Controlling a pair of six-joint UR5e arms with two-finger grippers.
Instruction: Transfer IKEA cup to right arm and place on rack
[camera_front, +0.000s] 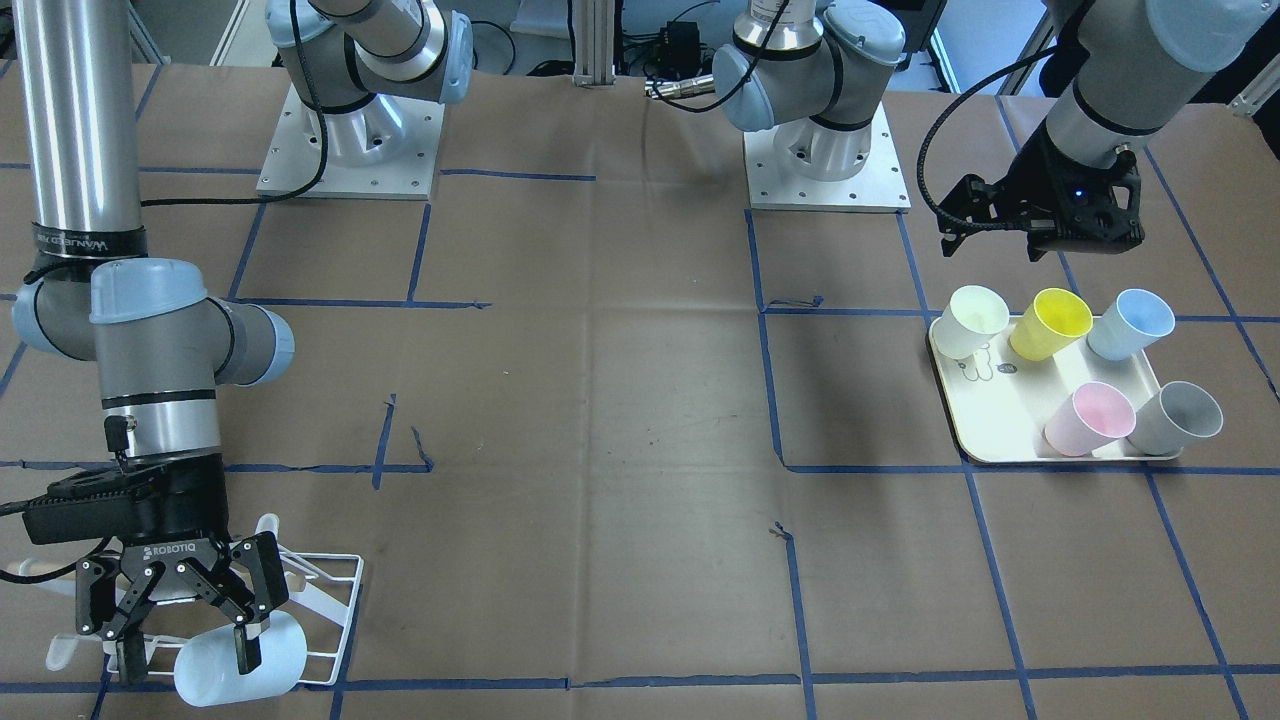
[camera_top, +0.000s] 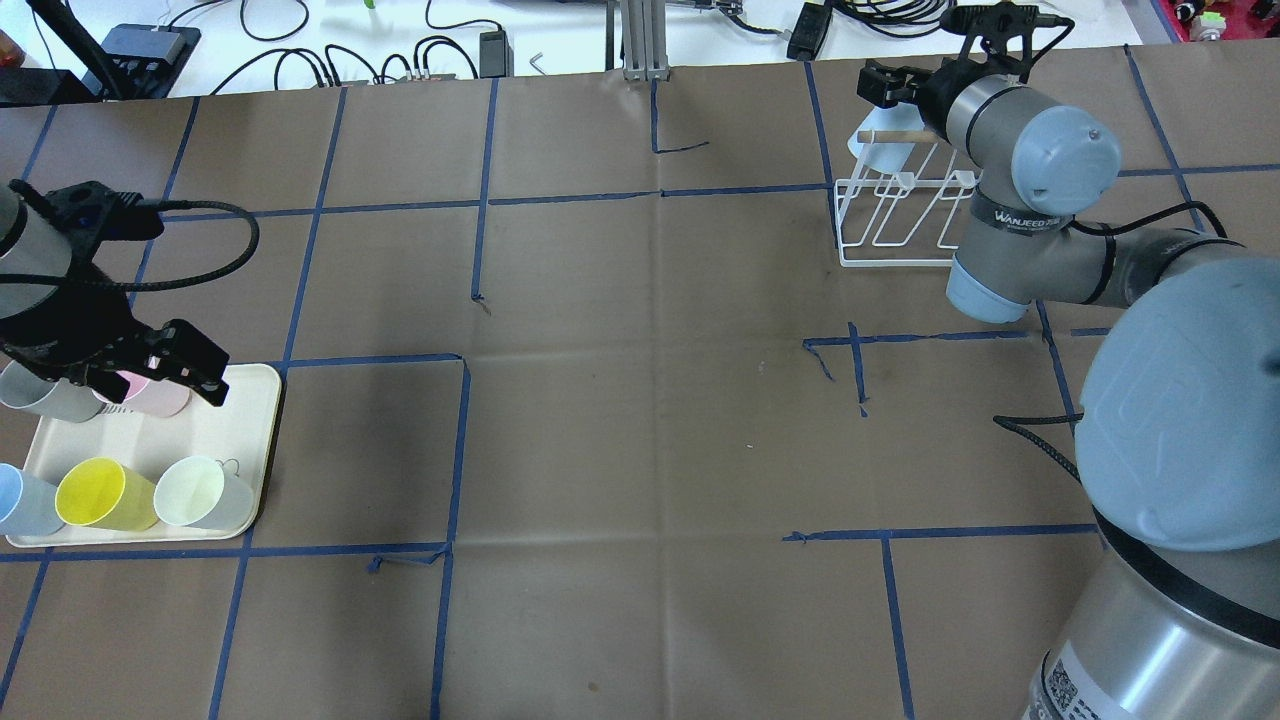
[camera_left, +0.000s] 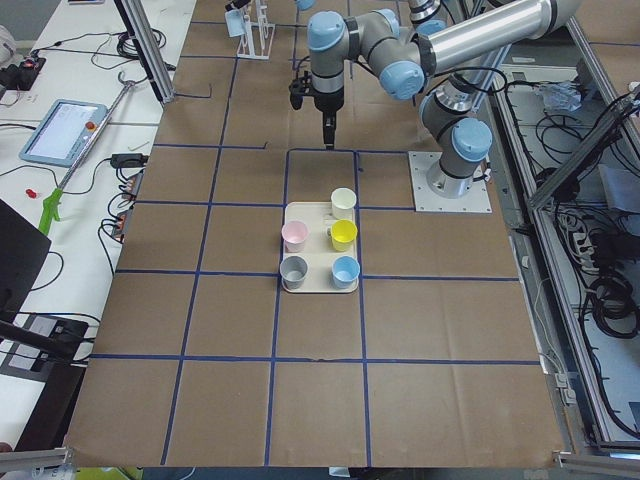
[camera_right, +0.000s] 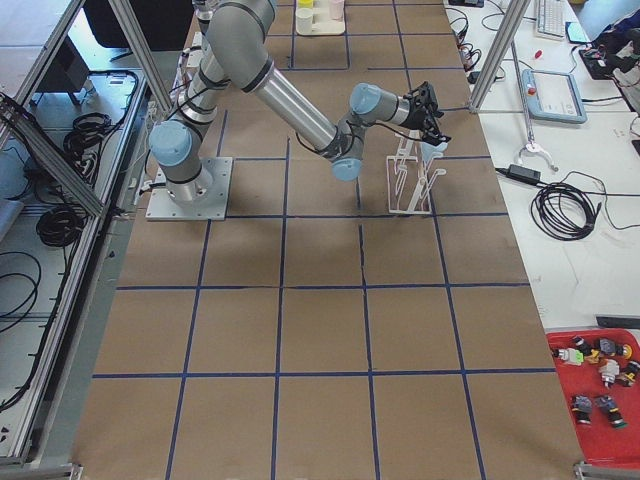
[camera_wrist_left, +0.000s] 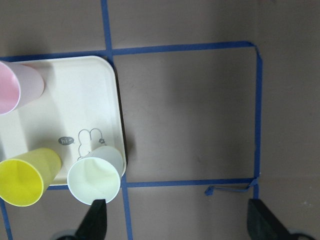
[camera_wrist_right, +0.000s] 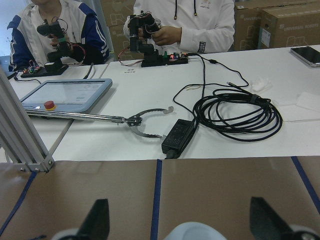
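Cups: six; five on the tray (camera_front: 1010, 425), one pale cup (camera_front: 262, 655) on the rack (camera_front: 345, 600).
Pale cup axis: lying sideways across the rack; mouth end unclear.
Right tool (camera_front: 185, 660): wide, over it.
Left tool (camera_wrist_left: 178, 220): wide, empty.

Brown-paper worktop (camera_top: 640, 450) gridded with blue tape (camera_top: 560, 197) runs ahead of the right gripper (camera_wrist_right: 182, 222) to a white side table (camera_wrist_right: 150, 100) holding a coiled black cable (camera_wrist_right: 240, 112) and a tablet pendant (camera_wrist_right: 65, 94). Beyond, two seated people (camera_wrist_right: 185, 20) handle small devices before cardboard boxes (camera_wrist_right: 290, 22); an aluminium post (camera_wrist_right: 20, 135) stands off to one side.
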